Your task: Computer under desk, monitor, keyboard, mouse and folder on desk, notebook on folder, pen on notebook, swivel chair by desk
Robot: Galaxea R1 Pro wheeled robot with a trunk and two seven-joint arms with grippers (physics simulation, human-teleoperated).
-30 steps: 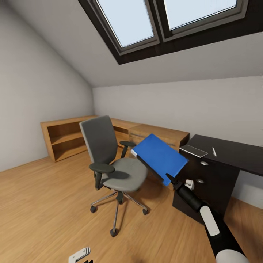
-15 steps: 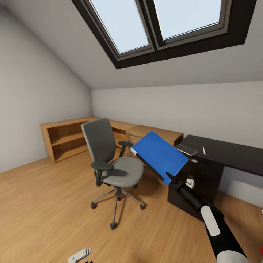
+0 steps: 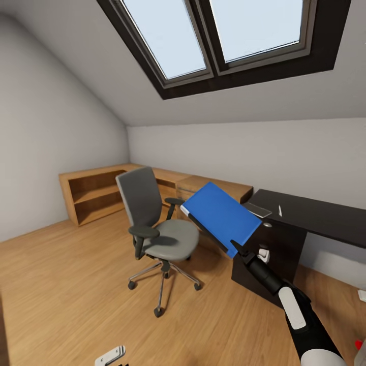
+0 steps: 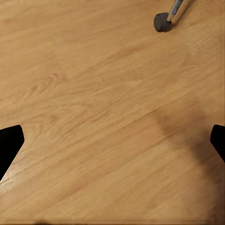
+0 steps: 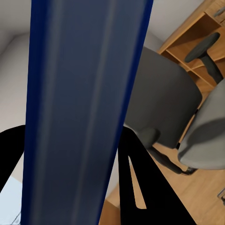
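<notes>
Since a second ago the head view has shifted only slightly: the desk [image 3: 310, 216] sits a touch further left in the picture, while the folder [image 3: 221, 216] keeps its place against the arm.

Farthest left, the left gripper [image 4: 112, 140] hangs low over bare wooden floor [image 3: 61, 284], its dark fingertips spread wide with nothing between them; a chair caster [image 4: 162, 21] shows at the edge of its wrist view. It is well apart from the desk.

Next comes the grey swivel chair, its seat bare, standing on the floor a little short of the desk's near end.

Right of it, the right gripper [image 3: 238, 249] is clamped on one lower corner of the blue folder, which is held in the air, tilted, its long axis running up and away from the claw toward the chair and the wooden cabinet [image 3: 213, 189]. In the right wrist view the folder [image 5: 86, 108] rises straight out from between the dark fingers.

Furthest right, the glossy black desk top carries the grey notebook [image 3: 258, 209] and the white pen [image 3: 280, 210] near its near corner. The desk lies to the right of and beyond the claw, so the right arm is the nearer one. Judging by this, the folder must swing rightward and level out over the top.
</notes>
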